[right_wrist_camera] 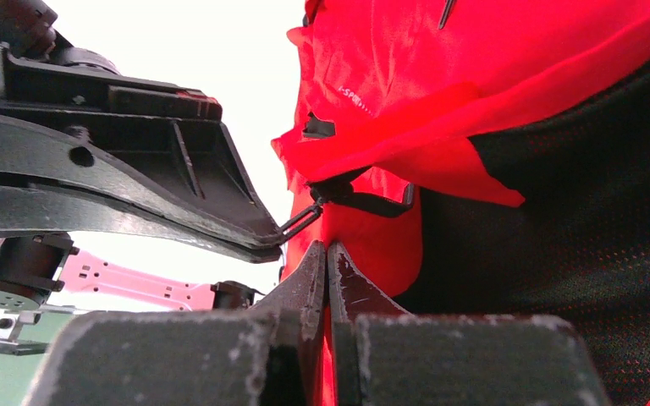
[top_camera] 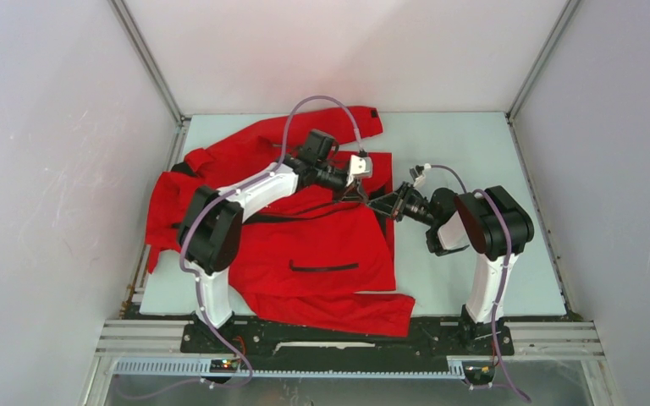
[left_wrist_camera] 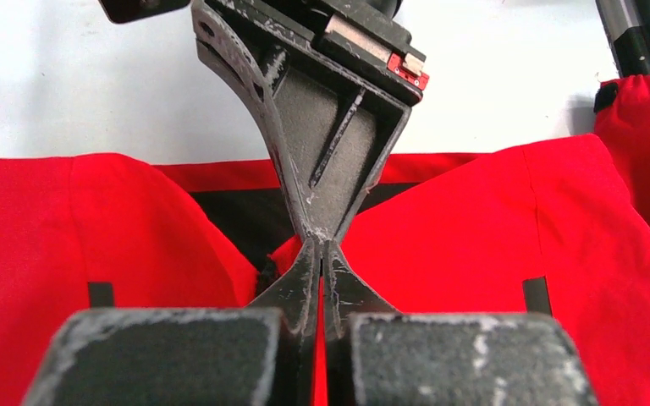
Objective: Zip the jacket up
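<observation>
The red jacket [top_camera: 305,245] lies spread on the table, its black front zipper [top_camera: 296,217] running across the middle. My left gripper [top_camera: 360,193] reaches over it to the jacket's right edge and is shut on the black zipper pull [right_wrist_camera: 302,220], which shows in the right wrist view as a loop leaving its fingers [right_wrist_camera: 178,211]. My right gripper [top_camera: 378,203] meets it tip to tip and is shut on red jacket fabric [right_wrist_camera: 364,245] just below the slider. In the left wrist view my left gripper [left_wrist_camera: 322,245] is shut, the right gripper's fingers [left_wrist_camera: 330,144] directly facing it.
The pale table mat [top_camera: 465,152] is bare to the right of the jacket. White enclosure walls stand close on three sides. A black pocket zip [top_camera: 323,267] lies on the near panel. The black mesh lining [right_wrist_camera: 575,211] shows where the edge is lifted.
</observation>
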Robot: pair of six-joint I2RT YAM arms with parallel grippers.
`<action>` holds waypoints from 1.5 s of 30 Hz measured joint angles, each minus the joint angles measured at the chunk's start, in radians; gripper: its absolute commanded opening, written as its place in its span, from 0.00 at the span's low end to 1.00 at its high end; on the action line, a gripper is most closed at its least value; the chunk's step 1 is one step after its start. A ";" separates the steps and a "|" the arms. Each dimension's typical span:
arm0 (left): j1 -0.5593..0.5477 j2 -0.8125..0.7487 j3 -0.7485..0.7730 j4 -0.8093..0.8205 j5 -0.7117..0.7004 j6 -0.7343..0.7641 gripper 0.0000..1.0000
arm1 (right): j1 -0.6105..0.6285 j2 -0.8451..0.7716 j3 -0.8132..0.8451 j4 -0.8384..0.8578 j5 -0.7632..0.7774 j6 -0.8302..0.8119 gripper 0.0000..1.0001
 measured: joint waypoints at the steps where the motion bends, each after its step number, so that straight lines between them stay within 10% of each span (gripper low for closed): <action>1: 0.002 -0.003 -0.014 0.013 0.000 -0.012 0.10 | 0.000 0.000 0.000 0.000 0.000 0.000 0.00; 11: 0.049 -0.109 -0.206 0.209 -0.015 -0.224 0.36 | 0.003 0.000 0.011 -0.004 -0.002 -0.017 0.00; 18: 0.130 -0.258 -0.502 0.760 -0.093 -0.854 0.43 | 0.003 0.000 0.012 -0.016 -0.005 -0.027 0.00; 31: 0.165 -0.032 -0.641 1.325 -0.175 -1.864 0.47 | 0.004 0.000 0.013 -0.017 -0.007 -0.042 0.00; 45: 0.166 0.113 -0.640 1.441 -0.237 -2.010 0.43 | 0.003 0.000 0.013 -0.017 -0.007 -0.042 0.00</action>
